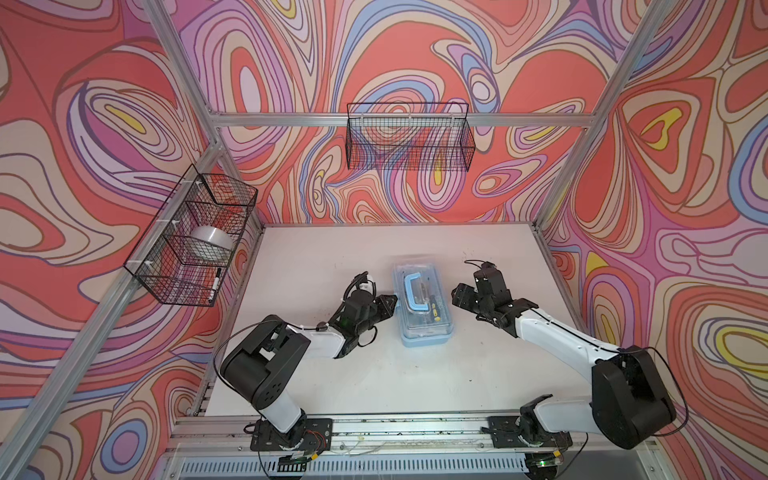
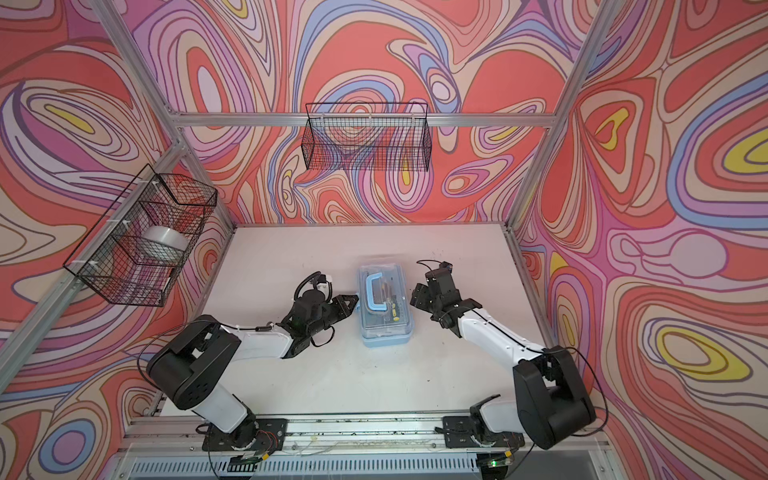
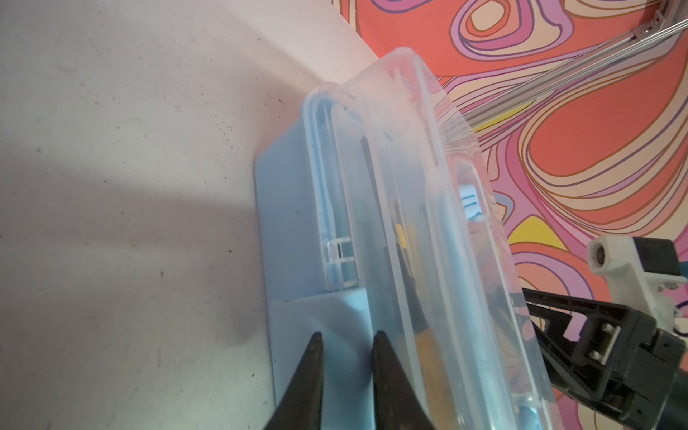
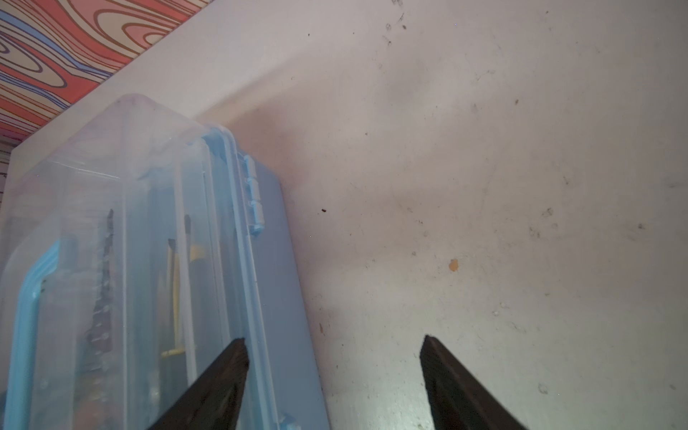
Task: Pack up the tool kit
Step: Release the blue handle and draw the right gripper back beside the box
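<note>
The tool kit (image 1: pixel 432 328) (image 2: pixel 386 322) lies in the middle of the white table. It is a light-blue box, and its clear lid is down over tools that show dimly through it. The blue handle (image 1: pixel 415 293) lies flat on the lid. My left gripper (image 1: pixel 392 300) (image 3: pixel 348 332) is at the box's left side. Its fingers stand a narrow gap apart over a blue flap on the box's side wall (image 3: pixel 298 223), with nothing between them. My right gripper (image 1: pixel 460 291) (image 4: pixel 334 338) stands wide open at the hinge side (image 4: pixel 255 193). One fingertip is over the lid's edge, the other over bare table.
A black wire basket (image 1: pixel 195 245) on the left wall holds a round white thing (image 1: pixel 208 243) and a marker (image 1: pixel 216 284). A second wire basket (image 1: pixel 409 137) hangs on the back wall. White table (image 1: pixel 332 257) surrounds the box.
</note>
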Robot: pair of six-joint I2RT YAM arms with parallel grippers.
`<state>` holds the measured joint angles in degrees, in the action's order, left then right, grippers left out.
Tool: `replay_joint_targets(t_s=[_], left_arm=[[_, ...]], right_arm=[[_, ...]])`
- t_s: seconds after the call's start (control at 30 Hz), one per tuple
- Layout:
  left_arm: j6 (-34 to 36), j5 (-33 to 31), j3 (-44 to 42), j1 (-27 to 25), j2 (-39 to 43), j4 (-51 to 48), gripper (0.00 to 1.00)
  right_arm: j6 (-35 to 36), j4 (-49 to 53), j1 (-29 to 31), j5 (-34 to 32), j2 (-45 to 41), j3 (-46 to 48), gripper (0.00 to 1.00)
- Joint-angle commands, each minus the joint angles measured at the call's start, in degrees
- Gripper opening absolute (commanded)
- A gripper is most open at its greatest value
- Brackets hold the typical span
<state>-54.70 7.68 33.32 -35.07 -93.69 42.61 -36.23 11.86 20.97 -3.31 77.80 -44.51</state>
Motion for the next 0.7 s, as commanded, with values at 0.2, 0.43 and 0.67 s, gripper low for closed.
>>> replay_joint_targets(t_s=[0.2,0.43,0.67], left_arm=[[-1.23,1.47,-1.4,-0.53,-0.76,2.08,0.24],[-3.81,2.25,-5.25,-0.52,-3.49,10.2,0.24],[-6.0,2.38,-6.81,-0.53,-9.14,18.05,0.24]], right_arm=[[-2.97,-4.84,-2.92,6.89,3.81,2.29,0.78],[-7.11,-14.33,-3.56,16.81,8.51,5.89,0.77],[-9.16,-22.5,-3.5,22.68,10.47,8.12,0.77]])
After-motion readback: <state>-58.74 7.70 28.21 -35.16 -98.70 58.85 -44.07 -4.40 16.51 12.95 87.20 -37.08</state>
